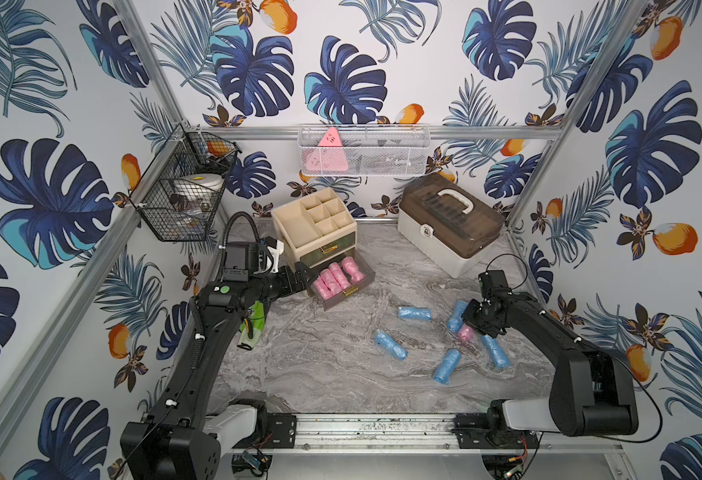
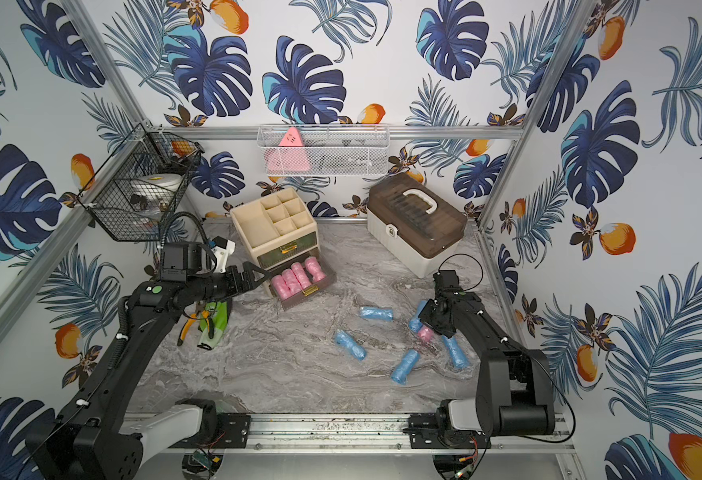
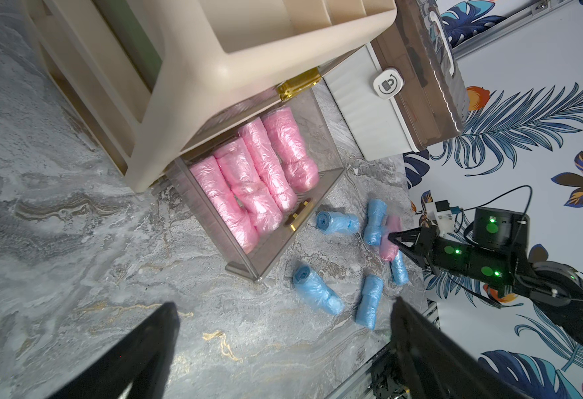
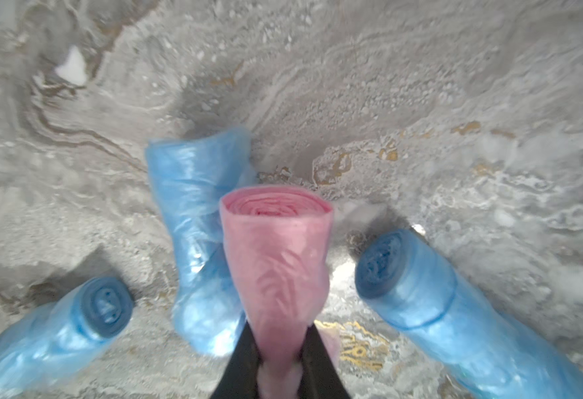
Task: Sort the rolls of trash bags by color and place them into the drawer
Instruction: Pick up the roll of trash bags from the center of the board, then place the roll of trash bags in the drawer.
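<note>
Several pink rolls of trash bags (image 1: 337, 276) (image 3: 255, 179) lie side by side in the open clear drawer (image 1: 347, 297) at the bottom of the beige organizer (image 1: 314, 216). Several blue rolls (image 1: 390, 344) (image 2: 403, 365) (image 3: 317, 293) lie scattered on the marble table towards the right. My right gripper (image 1: 472, 328) (image 4: 278, 331) is shut around the middle of a pink roll (image 4: 276, 262) (image 2: 426, 332). This roll sticks out between the blue rolls (image 4: 197, 241). My left gripper (image 1: 303, 276) (image 3: 283, 307) stands open and holds nothing, just left of the drawer.
A white toolbox with a brown lid (image 1: 451, 224) stands at the back right. A black wire basket (image 1: 183, 195) and a white mesh basket (image 1: 362, 149) hang on the walls. A green item with orange-handled pliers (image 2: 199, 324) lies under the left arm.
</note>
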Motion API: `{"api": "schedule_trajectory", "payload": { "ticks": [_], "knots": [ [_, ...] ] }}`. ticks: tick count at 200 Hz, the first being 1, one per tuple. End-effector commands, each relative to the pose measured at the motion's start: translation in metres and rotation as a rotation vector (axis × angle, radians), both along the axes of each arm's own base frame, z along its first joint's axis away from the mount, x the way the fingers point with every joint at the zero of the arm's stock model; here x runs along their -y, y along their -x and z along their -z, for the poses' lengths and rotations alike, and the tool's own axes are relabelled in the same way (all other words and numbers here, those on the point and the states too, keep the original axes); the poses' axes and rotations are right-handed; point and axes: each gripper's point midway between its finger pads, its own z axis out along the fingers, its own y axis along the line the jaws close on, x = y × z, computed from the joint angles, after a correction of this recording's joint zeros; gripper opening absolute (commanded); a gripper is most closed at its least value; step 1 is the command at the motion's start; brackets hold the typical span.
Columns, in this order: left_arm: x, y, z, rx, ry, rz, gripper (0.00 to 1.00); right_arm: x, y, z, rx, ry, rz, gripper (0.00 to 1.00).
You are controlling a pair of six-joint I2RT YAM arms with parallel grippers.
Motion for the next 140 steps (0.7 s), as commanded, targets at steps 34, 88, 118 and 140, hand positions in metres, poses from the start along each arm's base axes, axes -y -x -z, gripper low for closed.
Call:
{"api": "schedule_trajectory", "payload": {
  "ticks": [34,88,118,140],
  "knots": [
    [-0.001,-0.006,-0.007,0.027,-0.001,-0.008,0.99,-0.014,-0.018,-0.068,0.172,-0.037,-0.119,0.08],
    [-0.003,-0.005,-0.006,0.02,-0.005,-0.013,0.99,-0.12,-0.056,-0.117,0.329,-0.262,-0.47,0.05],
    [-0.004,-0.004,-0.006,0.015,-0.013,-0.019,0.99,-0.205,-0.067,-0.147,0.386,-0.28,-0.725,0.04],
    [-0.005,-0.003,-0.006,0.012,-0.017,-0.024,0.99,-0.26,-0.072,-0.159,0.404,-0.317,-0.873,0.03]
  ]
}}
